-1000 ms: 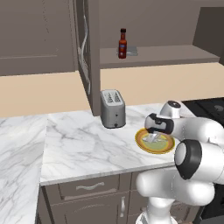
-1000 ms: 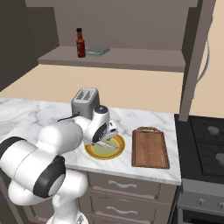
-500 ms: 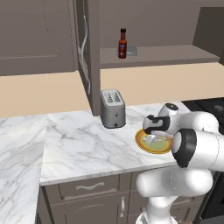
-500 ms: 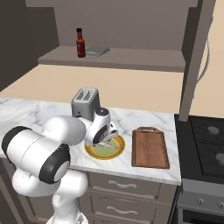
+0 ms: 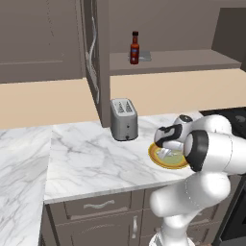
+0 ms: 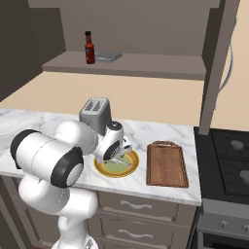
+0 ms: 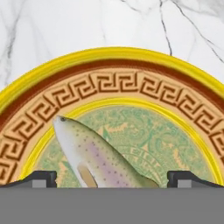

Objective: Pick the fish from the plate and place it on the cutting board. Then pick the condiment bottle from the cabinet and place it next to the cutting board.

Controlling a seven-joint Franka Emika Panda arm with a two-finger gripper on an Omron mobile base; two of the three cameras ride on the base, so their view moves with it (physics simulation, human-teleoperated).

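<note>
The plate (image 7: 113, 54), with its yellow-orange rim, lies on the marble counter, and the slim silvery fish (image 7: 96, 159) lies slanted on its green centre. My gripper (image 7: 111, 179) hangs low over the plate (image 6: 104, 171) and stands open, one fingertip on each side of the fish's tail half, with nothing held. From the left base view the gripper (image 5: 167, 143) sits above the plate (image 5: 161, 162). The dark wooden cutting board (image 6: 168, 164) lies just right of the plate. The condiment bottle (image 5: 134, 48) (image 6: 89, 47) stands on the cabinet shelf (image 6: 146, 65).
A silver toaster (image 5: 124, 118) (image 6: 96, 113) stands behind the plate. The cabinet's tall open door (image 5: 93, 62) juts out left of the shelf. A flat grey item (image 6: 109, 57) lies beside the bottle. A black stove (image 6: 228, 155) borders the counter's right end.
The arm's elbow has swung around while the hand stayed over the plate, settling slightly lower. The fish and plate have not moved.
</note>
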